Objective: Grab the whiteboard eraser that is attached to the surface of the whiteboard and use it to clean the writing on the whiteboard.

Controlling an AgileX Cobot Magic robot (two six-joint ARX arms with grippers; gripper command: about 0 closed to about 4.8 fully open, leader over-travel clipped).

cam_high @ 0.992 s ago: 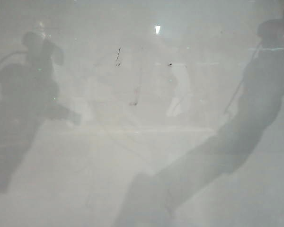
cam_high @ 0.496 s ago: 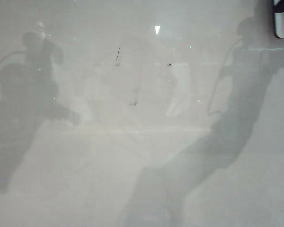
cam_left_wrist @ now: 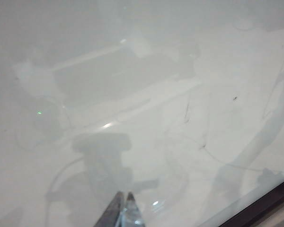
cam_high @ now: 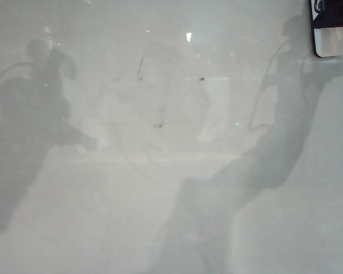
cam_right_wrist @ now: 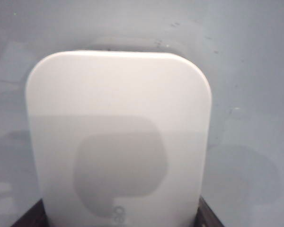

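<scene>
The whiteboard (cam_high: 160, 188) fills the exterior view, glossy and full of hazy reflections. At its top right corner the whiteboard eraser (cam_high: 334, 42), white with a thin black rim, sits in my right gripper (cam_high: 332, 23). In the right wrist view the whiteboard eraser (cam_right_wrist: 118, 132) fills the frame, with a dark finger (cam_right_wrist: 34, 216) on either side of it, and my right gripper (cam_right_wrist: 120, 218) is shut on it. My left gripper (cam_left_wrist: 124, 197) hovers over the whiteboard (cam_left_wrist: 132, 71) with its tips together and nothing between them. No writing shows; I see only a few dark specks (cam_high: 202, 78) and scratches.
The board's dark frame edge (cam_left_wrist: 262, 208) crosses a corner of the left wrist view. Grey reflections of both arms (cam_high: 257, 171) lie across the board. A bright glint (cam_high: 188, 36) sits near the top middle.
The eraser, held in my right gripper, came into the exterior view at the top right and moved left. The right arm's reflection shifted with it. The left arm stayed still.
</scene>
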